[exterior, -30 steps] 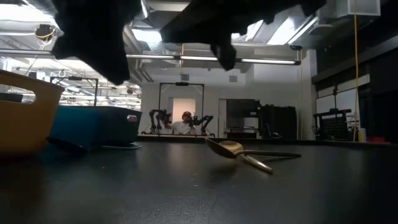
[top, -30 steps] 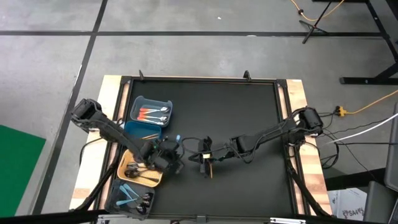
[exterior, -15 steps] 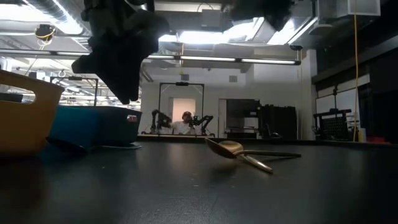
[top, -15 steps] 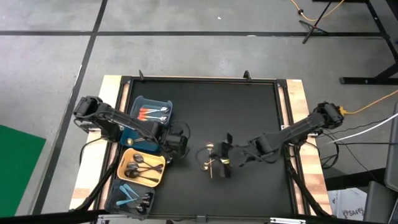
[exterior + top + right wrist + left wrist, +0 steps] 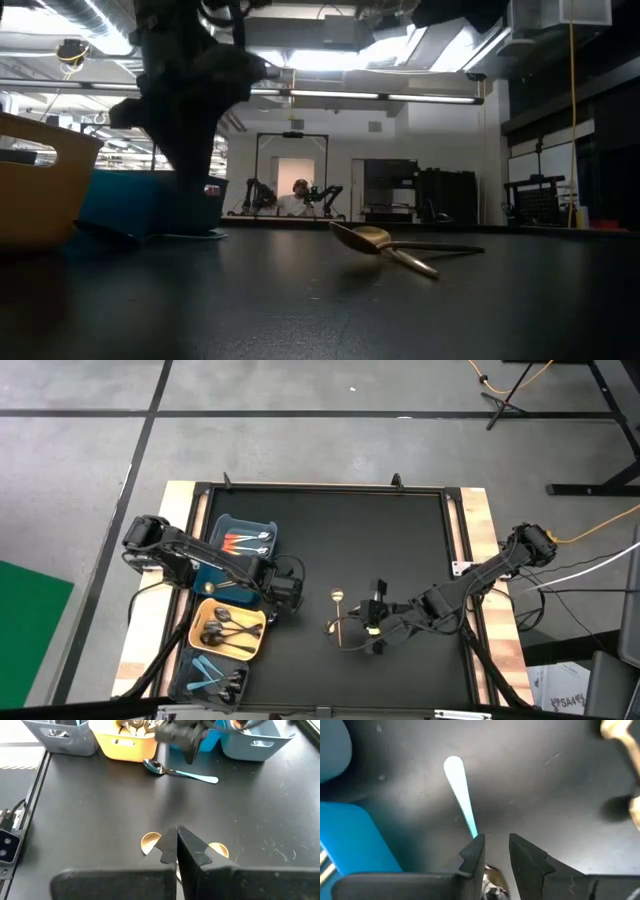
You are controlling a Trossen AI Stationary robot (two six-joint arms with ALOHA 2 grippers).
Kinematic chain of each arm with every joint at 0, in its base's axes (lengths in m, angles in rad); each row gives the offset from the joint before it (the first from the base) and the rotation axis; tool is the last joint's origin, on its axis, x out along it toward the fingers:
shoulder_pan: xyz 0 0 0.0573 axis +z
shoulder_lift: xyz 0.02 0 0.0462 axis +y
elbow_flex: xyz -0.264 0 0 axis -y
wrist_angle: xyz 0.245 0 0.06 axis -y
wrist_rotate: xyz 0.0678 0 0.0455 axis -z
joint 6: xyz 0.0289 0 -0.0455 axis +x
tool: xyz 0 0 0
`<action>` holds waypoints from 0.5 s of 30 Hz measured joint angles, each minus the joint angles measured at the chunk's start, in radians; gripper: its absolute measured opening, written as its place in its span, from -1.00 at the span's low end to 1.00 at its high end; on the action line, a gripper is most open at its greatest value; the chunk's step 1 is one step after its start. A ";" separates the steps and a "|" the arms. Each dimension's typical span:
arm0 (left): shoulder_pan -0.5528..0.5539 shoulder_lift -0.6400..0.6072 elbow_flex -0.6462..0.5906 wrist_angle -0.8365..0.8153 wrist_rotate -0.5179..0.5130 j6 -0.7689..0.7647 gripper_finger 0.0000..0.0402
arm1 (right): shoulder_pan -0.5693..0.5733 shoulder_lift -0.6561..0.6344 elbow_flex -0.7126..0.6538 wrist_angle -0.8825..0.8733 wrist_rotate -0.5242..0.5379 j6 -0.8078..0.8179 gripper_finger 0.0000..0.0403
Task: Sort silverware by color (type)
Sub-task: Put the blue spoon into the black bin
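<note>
The left gripper [image 5: 496,851] hangs parted over a light blue spoon [image 5: 461,795] while the clenched right gripper [image 5: 175,840] nears gold spoons [image 5: 150,841] on the desk [image 5: 400,550].

Slightly parted jaws hover over a light blue spoon handle [image 5: 460,790].

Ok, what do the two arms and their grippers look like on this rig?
Both arms are black, slim, jointed links with black cables looped loosely along them. The left gripper has two dark, blocky fingers with stepped, angular tips. The right gripper has the same dark angular fingers, tapering to points. A small yellow mark shows near the right arm's wrist in the high view. No other markings can be made out.
</note>
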 joint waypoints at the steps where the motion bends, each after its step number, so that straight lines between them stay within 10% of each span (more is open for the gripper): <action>1: 0.000 0.013 0.000 -0.001 0.009 0.000 -0.59 | 0.000 0.000 0.000 0.000 0.006 0.000 -1.00; 15: 0.001 0.128 0.000 -0.011 0.027 0.002 -0.59 | -0.001 0.000 0.000 0.001 0.011 0.002 -1.00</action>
